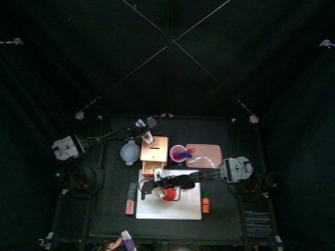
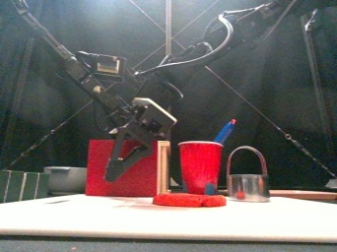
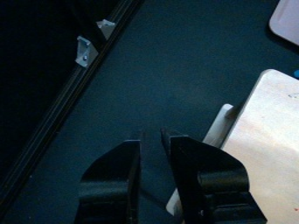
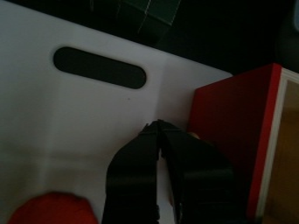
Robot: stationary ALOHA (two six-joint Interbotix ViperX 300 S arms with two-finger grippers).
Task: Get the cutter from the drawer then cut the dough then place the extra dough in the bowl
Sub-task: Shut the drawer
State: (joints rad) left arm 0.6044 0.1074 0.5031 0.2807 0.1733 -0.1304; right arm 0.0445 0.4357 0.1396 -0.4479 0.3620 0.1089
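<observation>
Hanging point-down over the flat white plastic cutting board (image 2: pixel 79 219), the right gripper (image 4: pixel 156 129) has its two black jaws pressed together with nothing between them. Its tip sits near the board's grip hole, just beside the pale wooden box with the red drawer front (image 2: pixel 102 157). The box stands at the back of the board.

The flat red disc of dough (image 2: pixel 188 200) lies on the board in front of the box, uncut and touched by neither arm. The round metal cutter with the arched wire handle (image 2: pixel 247 182) stands upright to the right of the dough, near it but apart. Behind it is the red plastic cup (image 2: pixel 200 165), with a blue toy knife (image 2: pixel 226 129) sticking up out of it. The blue-grey bowl with small handles (image 2: pixel 63 179) rests on the table left of the box.

The left gripper (image 3: pixel 160 136) hovers over bare black table top, its jaws closed to a thin slit and empty. A pale edge runs beside it, that of the wooden box.
</observation>
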